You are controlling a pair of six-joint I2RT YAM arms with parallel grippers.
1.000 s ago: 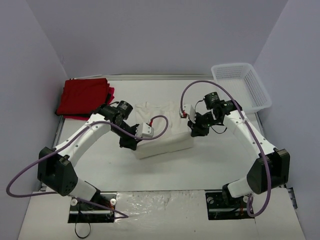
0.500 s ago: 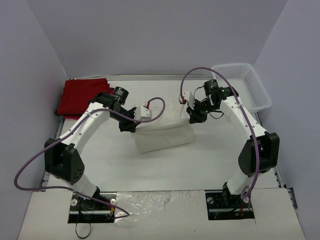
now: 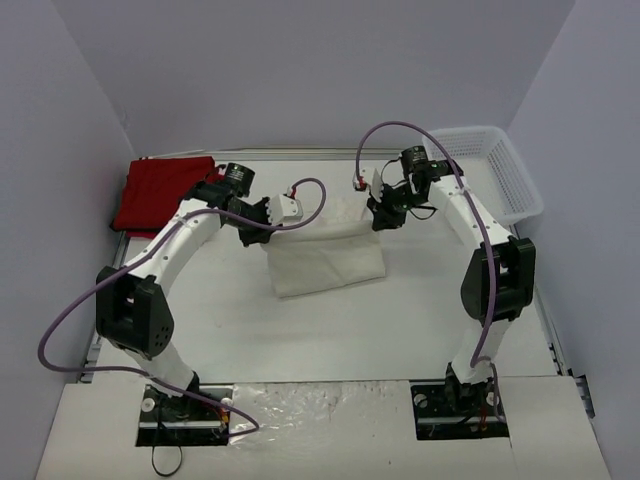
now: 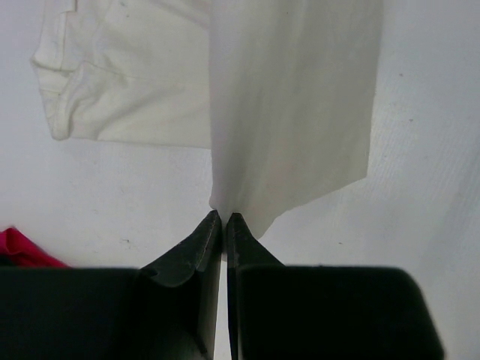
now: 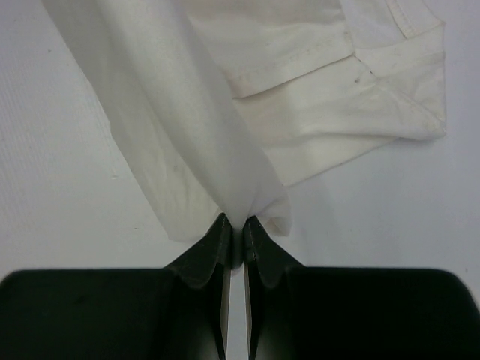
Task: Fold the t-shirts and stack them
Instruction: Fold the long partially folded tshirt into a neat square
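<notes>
Cream-white cloth is travelling toward the far side of the table (image 3: 330, 335); the cream-white t-shirt (image 3: 325, 262) is lying at the middle of it, and over the last second both arms have been stretching away from their bases, carrying the shirt's gripped edge with them. The left gripper (image 3: 260, 216) is now sitting over the shirt's far left corner and the right gripper (image 3: 384, 213) over its far right corner, whereas a second ago both were hanging over the near half of the cloth.

In the left wrist view the left gripper's (image 4: 223, 222) fingers are pressing together on the tip of a lifted layer of the cream-white t-shirt (image 4: 292, 112), which is fanning out smooth and taut from the pinch; a sleeve is lying flat on the table beyond it. In the right wrist view the right gripper (image 5: 235, 225) is pinching its own corner in the same way, the fingers nearly touching with only thin cloth between them, and hemmed layers are resting flat underneath.

This appears to mean the near half is being swept over the far half, so one fold is nearly laid; lowering and letting go are probably coming next, and uneven tension between the two pinches could be skewing the edge. The red t-shirts (image 3: 160, 192) are waiting as a flat pile at the far left, well apart from the cream one; the basket (image 3: 490, 170) is standing at the far right.
</notes>
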